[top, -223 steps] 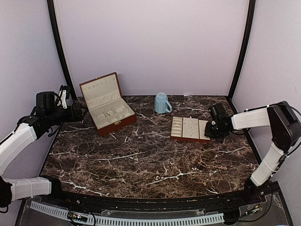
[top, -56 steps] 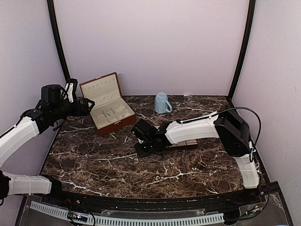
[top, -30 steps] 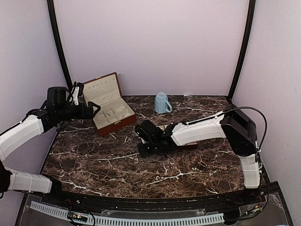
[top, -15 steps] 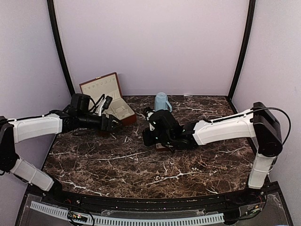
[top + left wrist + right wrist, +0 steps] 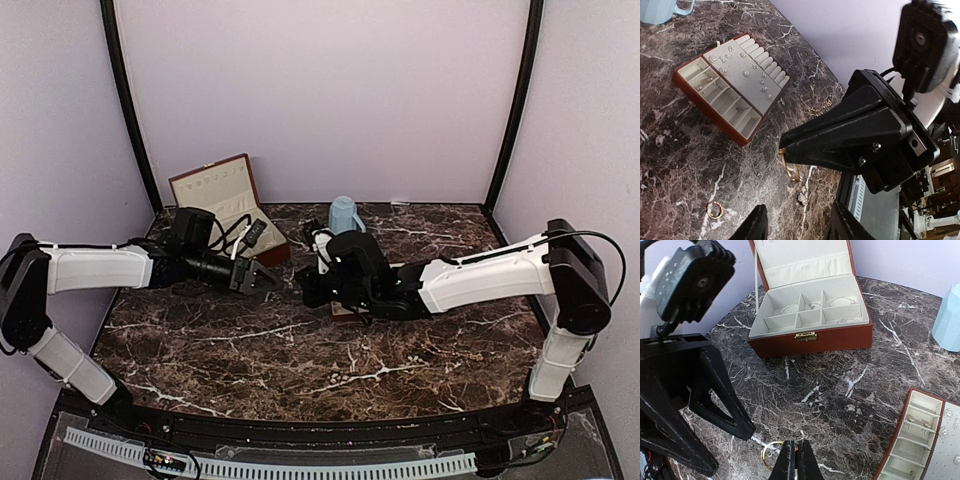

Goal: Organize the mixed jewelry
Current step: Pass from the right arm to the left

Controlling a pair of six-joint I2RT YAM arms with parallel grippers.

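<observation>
One dark marble table (image 5: 300,350), lilac walls (image 5: 320,90)

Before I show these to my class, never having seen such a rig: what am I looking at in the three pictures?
Two robot arms are bolted to a marble table. One picture looks down from above and behind them. The other two come from small cameras on each wrist. On the table are a blue mug, an open reddish-brown box and a slotted tray holding small jewelry pieces. The right claw is shut on a gold ring and holds it in front of the left claw, whose fingers stand apart with nothing between them. A second gold ring lies loose on the table.
</observation>
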